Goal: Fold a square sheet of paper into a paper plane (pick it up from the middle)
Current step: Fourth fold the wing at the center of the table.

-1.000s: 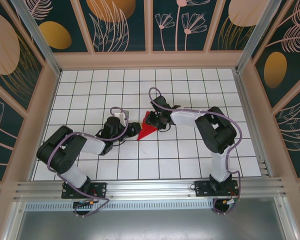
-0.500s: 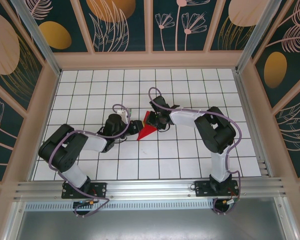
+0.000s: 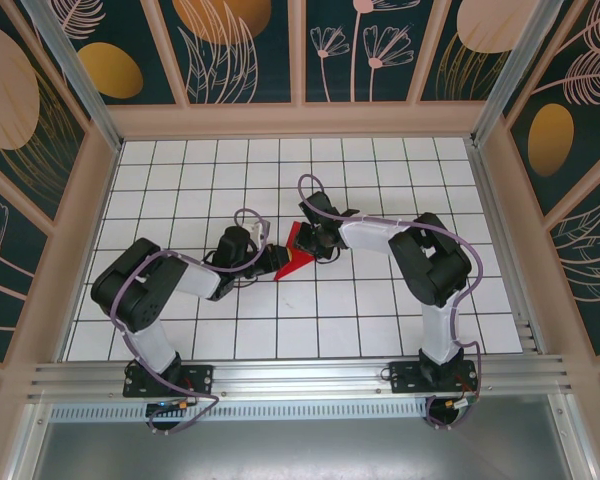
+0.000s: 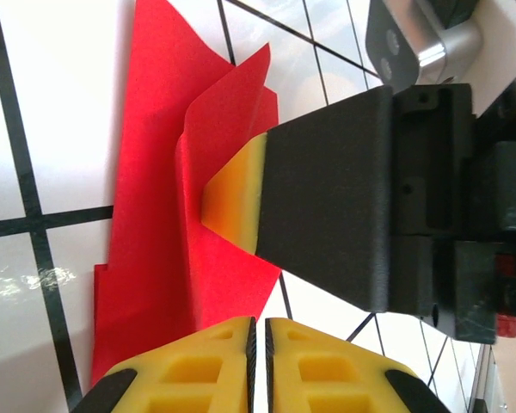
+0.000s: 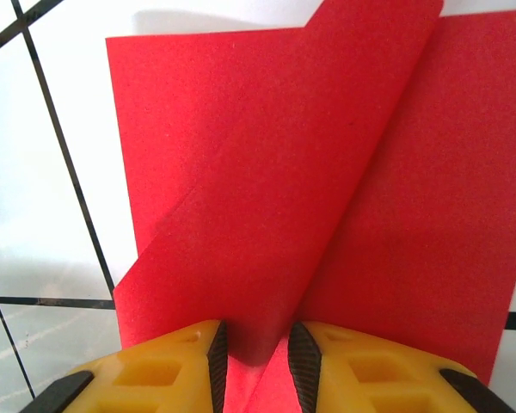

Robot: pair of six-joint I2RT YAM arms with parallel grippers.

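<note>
Item: square sheet of paper, red, part-folded to a pointed wedge, mid-table between both arms.

Left gripper: fingers nearly closed, just above the paper's near edge.

Right gripper: narrowly parted, a raised fold between its pads.

Advice: press the crease flat while the other claw anchors; keep the 2 edges aligned.

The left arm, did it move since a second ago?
Yes. In the top view the left arm swung right across the white grid tiles, bringing its fingers close to the red paper.
</note>
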